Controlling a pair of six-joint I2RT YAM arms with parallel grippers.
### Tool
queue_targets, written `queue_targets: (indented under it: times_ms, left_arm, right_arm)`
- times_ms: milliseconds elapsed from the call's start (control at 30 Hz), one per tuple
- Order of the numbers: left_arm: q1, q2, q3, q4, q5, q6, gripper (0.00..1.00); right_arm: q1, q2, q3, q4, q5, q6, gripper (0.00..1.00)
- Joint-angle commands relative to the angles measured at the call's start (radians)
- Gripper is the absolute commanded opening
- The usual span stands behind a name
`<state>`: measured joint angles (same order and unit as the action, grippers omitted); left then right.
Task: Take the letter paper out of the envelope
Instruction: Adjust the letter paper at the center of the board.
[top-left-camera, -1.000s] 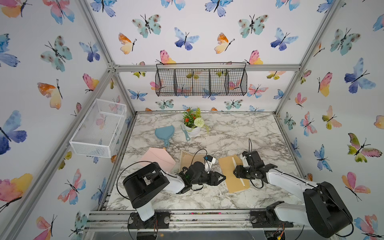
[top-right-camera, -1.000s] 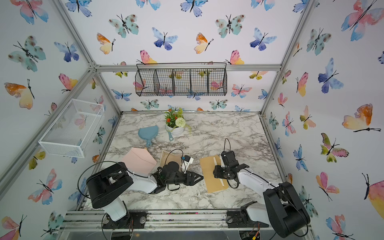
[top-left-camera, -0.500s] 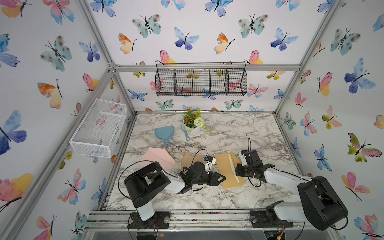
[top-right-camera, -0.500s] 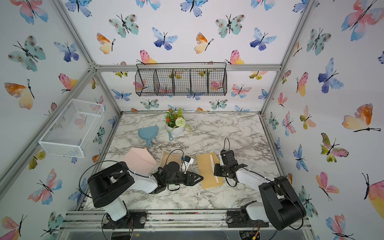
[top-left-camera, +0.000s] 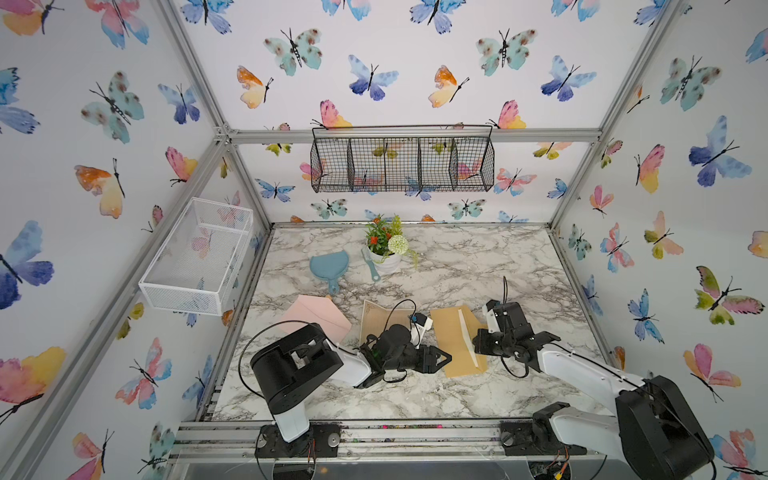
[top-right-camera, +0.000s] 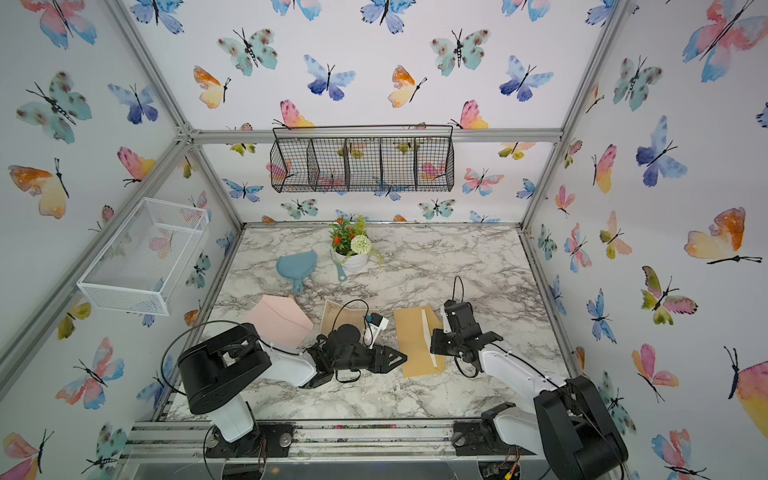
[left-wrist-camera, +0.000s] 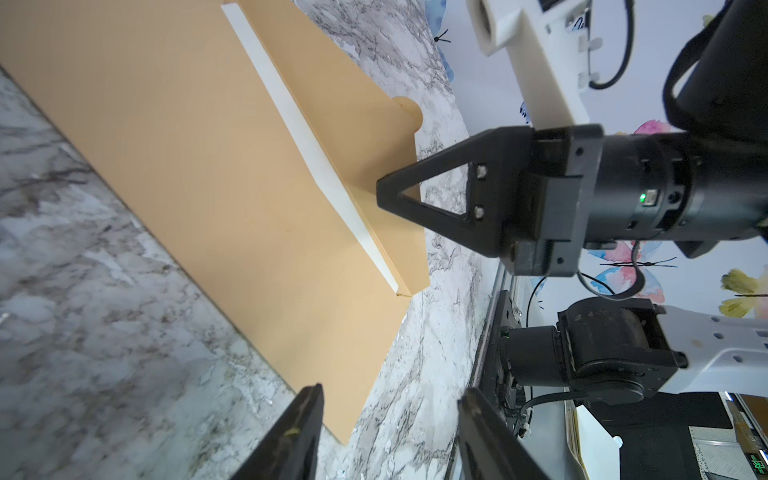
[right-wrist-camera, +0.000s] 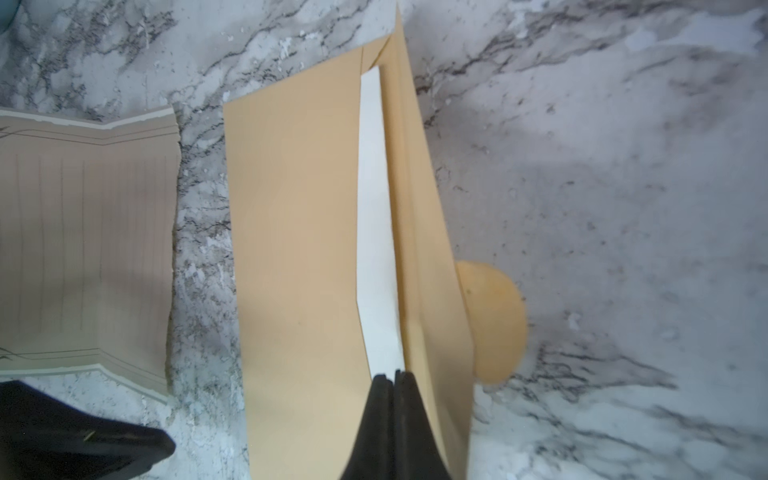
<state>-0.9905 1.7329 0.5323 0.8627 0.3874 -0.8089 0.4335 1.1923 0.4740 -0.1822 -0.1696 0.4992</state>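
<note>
A brown envelope (top-left-camera: 451, 345) (top-right-camera: 411, 349) lies flat on the marble table between both arms. Its flap (right-wrist-camera: 419, 232) is open and a narrow white strip, the letter paper (right-wrist-camera: 376, 249) (left-wrist-camera: 307, 137) (top-left-camera: 466, 337), shows along the mouth. My right gripper (right-wrist-camera: 392, 376) (top-left-camera: 478, 344) (left-wrist-camera: 380, 195) is shut, its tips at the seam where the white strip meets the flap; whether it pinches either I cannot tell. My left gripper (left-wrist-camera: 388, 415) (top-left-camera: 441, 359) stands open and empty at the envelope's near left corner.
A tan lined sheet (top-left-camera: 380, 318) (right-wrist-camera: 83, 249) lies left of the envelope, partly under the left arm. A pink envelope (top-left-camera: 316, 316) lies further left. A blue dustpan (top-left-camera: 330, 266), a small brush and a flower pot (top-left-camera: 384, 251) stand at the back.
My right gripper has closed at the envelope's mouth. The envelope has slid a little to the left, toward the left gripper. The left arm has hardly moved.
</note>
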Motion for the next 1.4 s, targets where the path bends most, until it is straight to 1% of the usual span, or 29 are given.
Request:
queue_targets:
  times_ms: [0, 33, 100, 133, 200, 267, 367, 567, 733, 800, 900, 967, 1000, 1033, 1067, 1167, 1367]
  left_arm:
    - [-0.005, 0.033, 0.028, 0.009, 0.013, 0.002, 0.56]
    - [-0.006, 0.045, 0.038, 0.007, 0.014, -0.002, 0.56]
    - [-0.011, 0.075, 0.068, 0.008, 0.025, -0.006, 0.55]
    - [-0.014, 0.094, 0.089, 0.007, 0.038, -0.002, 0.53]
    - [-0.017, 0.117, 0.117, 0.007, 0.049, -0.001, 0.45]
    - [-0.02, 0.123, 0.12, 0.006, 0.032, -0.003, 0.38]
    - [-0.021, 0.123, 0.118, -0.016, 0.009, -0.004, 0.37]
    - [-0.02, 0.143, 0.127, -0.036, 0.011, -0.001, 0.36]
    - [-0.021, 0.169, 0.133, -0.061, 0.008, -0.002, 0.33]
    - [-0.02, 0.178, 0.138, -0.067, 0.012, -0.004, 0.32]
    - [-0.021, 0.188, 0.14, -0.066, 0.016, -0.006, 0.3]
    - [-0.019, 0.188, 0.138, -0.069, 0.014, -0.003, 0.3]
    - [-0.019, 0.185, 0.136, -0.07, 0.012, -0.003, 0.3]
    - [-0.02, 0.184, 0.135, -0.072, 0.01, -0.002, 0.3]
    - [-0.019, 0.18, 0.134, -0.075, 0.005, -0.001, 0.29]
    - [-0.019, 0.176, 0.136, -0.081, 0.004, 0.002, 0.29]
    - [-0.017, 0.151, 0.129, -0.09, 0.004, 0.005, 0.29]
  right_arm:
    - [0.006, -0.009, -0.002, -0.021, 0.005, -0.007, 0.4]
    - [0.005, -0.002, 0.0, -0.017, 0.003, -0.009, 0.49]
    - [0.005, 0.018, 0.005, -0.008, -0.004, -0.012, 0.54]
    - [0.005, 0.03, 0.01, -0.006, -0.007, -0.012, 0.55]
    - [0.005, 0.046, 0.012, 0.005, -0.008, -0.014, 0.55]
    - [0.005, 0.053, 0.009, 0.018, -0.004, -0.016, 0.55]
    - [0.004, 0.056, -0.012, 0.048, -0.001, -0.02, 0.55]
    - [0.002, 0.094, -0.031, 0.091, 0.006, -0.024, 0.52]
    - [-0.002, 0.127, -0.031, 0.109, 0.017, -0.035, 0.49]
    - [-0.004, 0.138, -0.037, 0.128, -0.001, -0.037, 0.44]
    - [-0.005, 0.154, -0.039, 0.143, -0.023, -0.039, 0.32]
    - [-0.006, 0.15, -0.027, 0.125, -0.031, -0.038, 0.29]
    - [-0.006, 0.137, -0.019, 0.107, -0.034, -0.038, 0.3]
    - [-0.005, 0.121, -0.008, 0.089, -0.037, -0.038, 0.32]
    - [-0.006, 0.094, 0.003, 0.069, -0.036, -0.037, 0.35]
    - [-0.006, -0.004, 0.043, -0.011, -0.033, -0.037, 0.38]
    - [-0.006, -0.184, 0.122, -0.21, 0.002, -0.02, 0.38]
